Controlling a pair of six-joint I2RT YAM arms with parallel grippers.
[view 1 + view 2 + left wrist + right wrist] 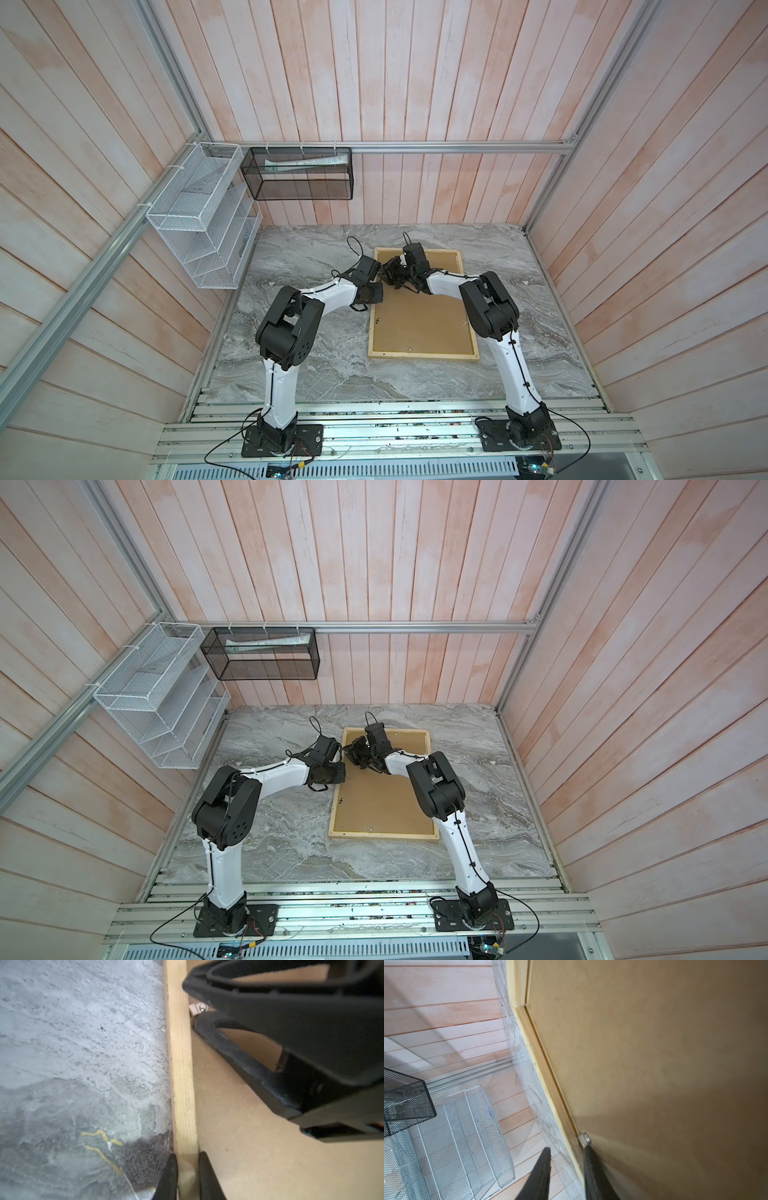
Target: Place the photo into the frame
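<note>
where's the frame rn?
In both top views the frame lies on the marble table, right of centre, backing board up. The left gripper clamps its left rail, with the right gripper just beyond.

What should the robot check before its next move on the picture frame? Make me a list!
1. The frame lies flat on the marble table: ok.
2. The left gripper is shut on the frame's side rail: ok.
3. The right gripper is open, with one finger touching the metal clip: ok.
4. The backing board is out of the frame: not ok, it sits inside.
5. The photo is in sight: not ok, no view shows it.
6. The other clips are turned aside: cannot tell, too small.
</note>
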